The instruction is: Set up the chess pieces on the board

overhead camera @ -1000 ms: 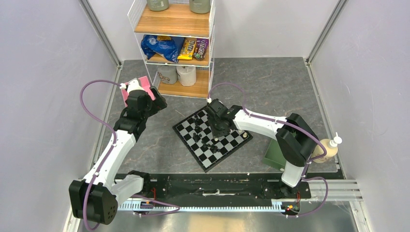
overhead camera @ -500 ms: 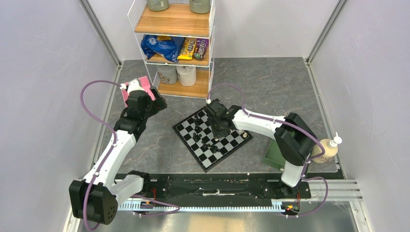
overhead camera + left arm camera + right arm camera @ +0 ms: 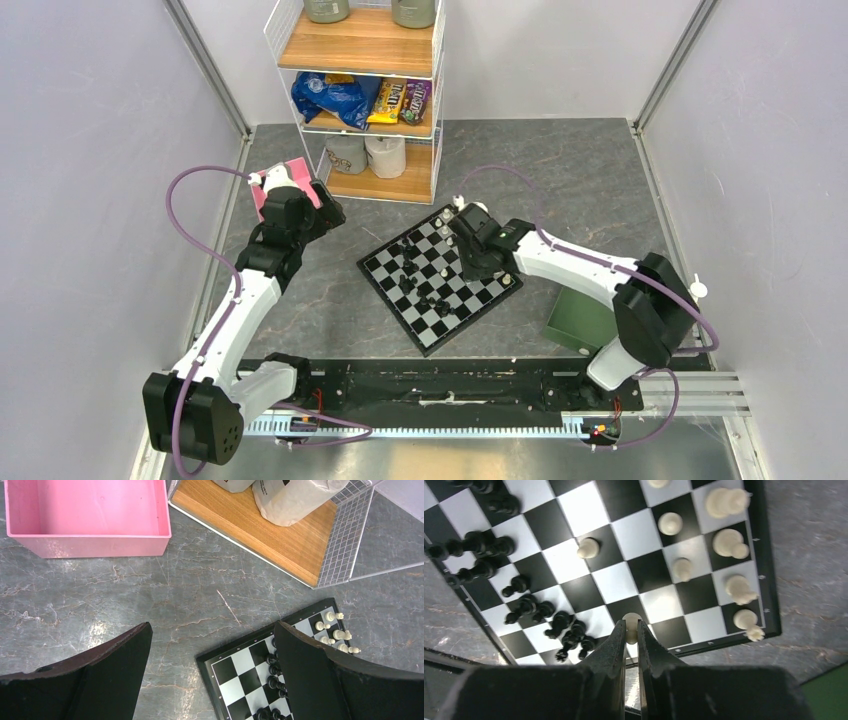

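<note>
Right wrist and top external: right gripper (image 3: 631,630) clamps a cream pawn (image 3: 631,621) over the board (image 3: 770,580) near its right corner, left gripper (image 3: 212,630) hangs splayed off its far-left corner; cream pieces (image 3: 730,542) partly ranked, black pieces (image 3: 529,607) bunched, so I'd say under half done.

Black-and-white checked board (image 3: 610,582); black pieces (image 3: 528,605); cream pieces (image 3: 670,523); pink box (image 3: 85,546).

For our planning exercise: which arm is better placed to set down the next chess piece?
Right. The right hand grips a cream piece above the board; the left hand hangs open, empty, beside it.
</note>
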{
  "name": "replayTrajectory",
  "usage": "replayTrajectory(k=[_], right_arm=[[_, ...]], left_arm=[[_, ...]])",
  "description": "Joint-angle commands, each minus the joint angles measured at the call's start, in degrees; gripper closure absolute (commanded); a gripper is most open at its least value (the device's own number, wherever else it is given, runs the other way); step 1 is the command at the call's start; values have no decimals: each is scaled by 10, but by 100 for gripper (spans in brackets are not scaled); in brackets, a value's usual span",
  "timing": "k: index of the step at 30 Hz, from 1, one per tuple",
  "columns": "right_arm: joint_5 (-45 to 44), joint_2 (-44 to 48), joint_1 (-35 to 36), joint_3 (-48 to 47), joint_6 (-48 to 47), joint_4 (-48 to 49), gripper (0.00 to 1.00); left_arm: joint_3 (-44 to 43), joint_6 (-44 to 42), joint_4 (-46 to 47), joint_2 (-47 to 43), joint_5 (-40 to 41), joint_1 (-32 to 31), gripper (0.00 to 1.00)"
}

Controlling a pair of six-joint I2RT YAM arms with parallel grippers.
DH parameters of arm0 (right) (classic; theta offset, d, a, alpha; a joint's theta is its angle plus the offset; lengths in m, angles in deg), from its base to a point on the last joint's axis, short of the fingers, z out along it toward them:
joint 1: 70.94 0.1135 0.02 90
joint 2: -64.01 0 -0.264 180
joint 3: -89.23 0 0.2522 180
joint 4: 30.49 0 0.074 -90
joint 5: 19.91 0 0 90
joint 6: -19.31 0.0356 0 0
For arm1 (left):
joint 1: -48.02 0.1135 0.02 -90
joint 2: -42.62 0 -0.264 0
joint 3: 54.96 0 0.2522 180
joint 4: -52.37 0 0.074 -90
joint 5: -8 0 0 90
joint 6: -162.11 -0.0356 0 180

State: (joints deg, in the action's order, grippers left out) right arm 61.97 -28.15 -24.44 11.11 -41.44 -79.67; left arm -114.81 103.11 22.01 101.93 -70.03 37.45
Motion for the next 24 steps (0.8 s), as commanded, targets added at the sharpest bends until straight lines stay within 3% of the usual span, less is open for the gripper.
replayTrajectory(k=[1, 20, 24], right_arm=[[-19, 31, -24, 34, 13, -8, 85], [-20, -12, -79, 36, -13, 22, 84], [-19, -13, -78, 37, -13, 23, 78]], left_arm=[[-8, 0, 14, -6, 3, 5, 1], [-4, 1, 10, -11, 9, 5, 2], [0, 4, 15, -9, 5, 4, 2]])
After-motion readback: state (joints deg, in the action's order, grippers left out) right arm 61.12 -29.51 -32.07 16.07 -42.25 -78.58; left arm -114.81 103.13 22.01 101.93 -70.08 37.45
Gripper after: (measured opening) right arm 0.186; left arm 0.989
